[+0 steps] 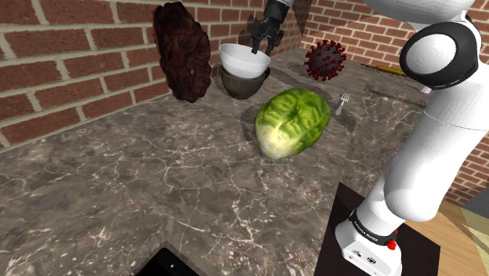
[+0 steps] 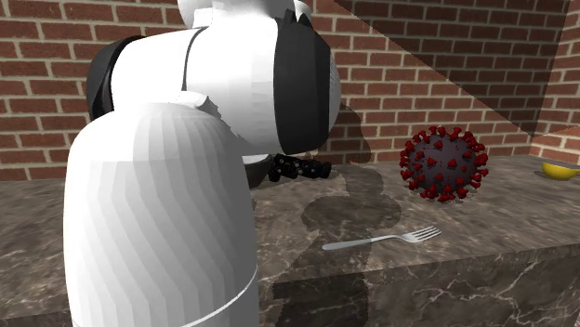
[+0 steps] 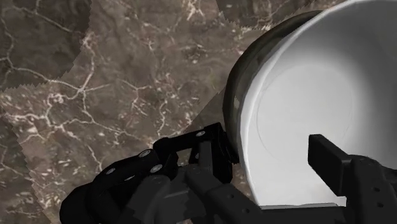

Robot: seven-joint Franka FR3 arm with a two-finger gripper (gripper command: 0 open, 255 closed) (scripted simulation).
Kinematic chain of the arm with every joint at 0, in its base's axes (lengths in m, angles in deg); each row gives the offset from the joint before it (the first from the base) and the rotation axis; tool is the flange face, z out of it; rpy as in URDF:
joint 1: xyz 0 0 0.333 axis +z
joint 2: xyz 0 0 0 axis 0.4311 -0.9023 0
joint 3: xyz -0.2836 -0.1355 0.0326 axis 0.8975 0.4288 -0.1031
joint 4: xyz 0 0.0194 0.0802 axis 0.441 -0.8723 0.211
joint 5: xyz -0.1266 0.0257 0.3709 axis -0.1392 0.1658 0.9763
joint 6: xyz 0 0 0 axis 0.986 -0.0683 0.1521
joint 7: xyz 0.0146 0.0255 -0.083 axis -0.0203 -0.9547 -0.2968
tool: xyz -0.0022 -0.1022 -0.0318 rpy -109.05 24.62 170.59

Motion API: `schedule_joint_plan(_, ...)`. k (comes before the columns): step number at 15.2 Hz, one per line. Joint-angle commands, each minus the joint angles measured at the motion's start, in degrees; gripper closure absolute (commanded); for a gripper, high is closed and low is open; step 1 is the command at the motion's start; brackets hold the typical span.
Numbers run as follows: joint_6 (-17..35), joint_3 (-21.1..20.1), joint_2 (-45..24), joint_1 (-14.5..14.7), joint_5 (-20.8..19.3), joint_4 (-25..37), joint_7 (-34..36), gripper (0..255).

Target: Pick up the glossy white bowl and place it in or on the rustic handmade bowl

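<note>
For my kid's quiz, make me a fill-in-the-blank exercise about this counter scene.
The dark bowl holds a second bowl, coloured ___.
The spiky ball is ___.
Beside the lettuce lies a silver ___.
The tool straddles the second bowl's ___.
Missing words: white, red, fork, rim.

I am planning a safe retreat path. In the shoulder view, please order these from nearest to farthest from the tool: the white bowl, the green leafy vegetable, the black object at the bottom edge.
1. White bowl: right at the tool, nested in the dark bowl.
2. Green leafy vegetable: on the counter, below and right of the bowls.
3. Black object: at the view's bottom edge.
</note>
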Motion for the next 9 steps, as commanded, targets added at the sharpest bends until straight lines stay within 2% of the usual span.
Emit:
schedule_joint_plan(1,0.0,0.0,0.0,0.0,0.0,0.0,0.0,0)
schedule_joint_plan(4,0.0,0.0,0.0,0.0,0.0,0.0,0.0,0)
schedule_joint_plan(8,-9.7,1.0,-4.8,-2.0,1.9,14.1,0.2,0)
schedule_joint_plan(9,-9.7,0.9,-4.8,-2.0,1.9,14.1,0.2,0)
